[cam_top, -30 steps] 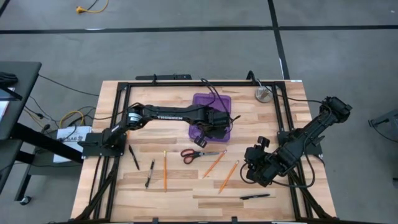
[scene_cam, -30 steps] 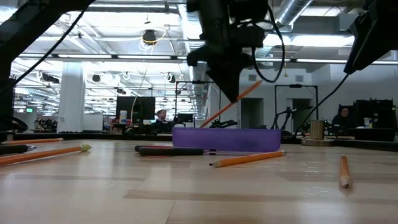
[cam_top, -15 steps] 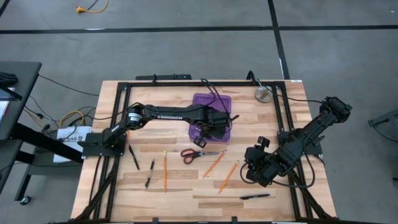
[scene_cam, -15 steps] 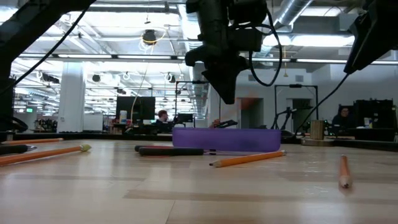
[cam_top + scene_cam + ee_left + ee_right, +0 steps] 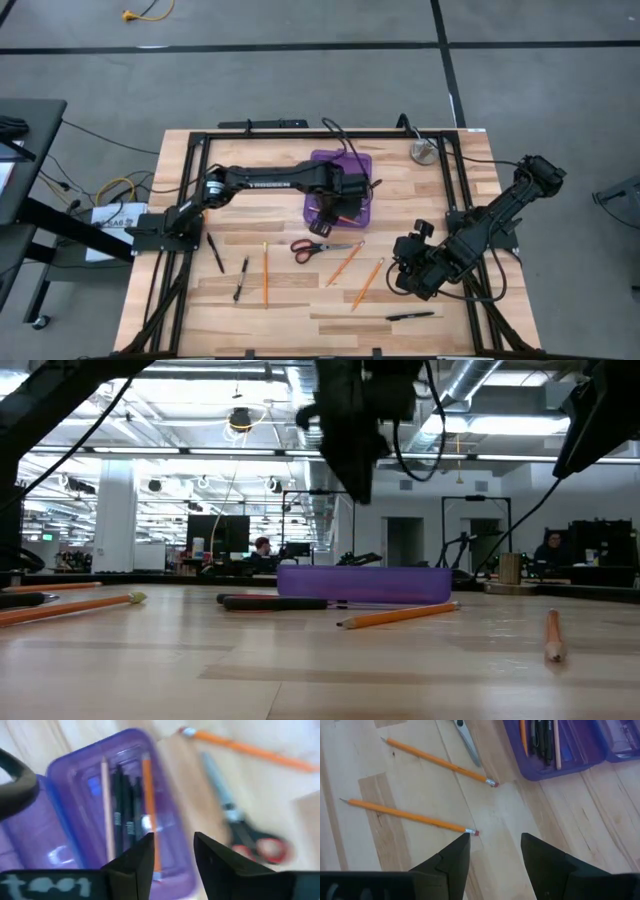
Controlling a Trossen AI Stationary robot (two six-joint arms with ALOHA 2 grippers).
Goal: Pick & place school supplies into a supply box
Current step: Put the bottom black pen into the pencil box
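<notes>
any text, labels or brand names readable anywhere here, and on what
"TROSSEN": white letters along the left arm, seen from above; small, just legible.
White label by the table's left edge: dark print, too small to read.
White marks on the left gripper body in its wrist view: blurred, unreadable.
Print on the pens in the box: blurred, unreadable.
Green sign in the room, low view: too small to read.

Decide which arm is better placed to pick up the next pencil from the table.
Right: its open, empty pincer sits right by a pencil. The left pincer is above the purple box.
</notes>
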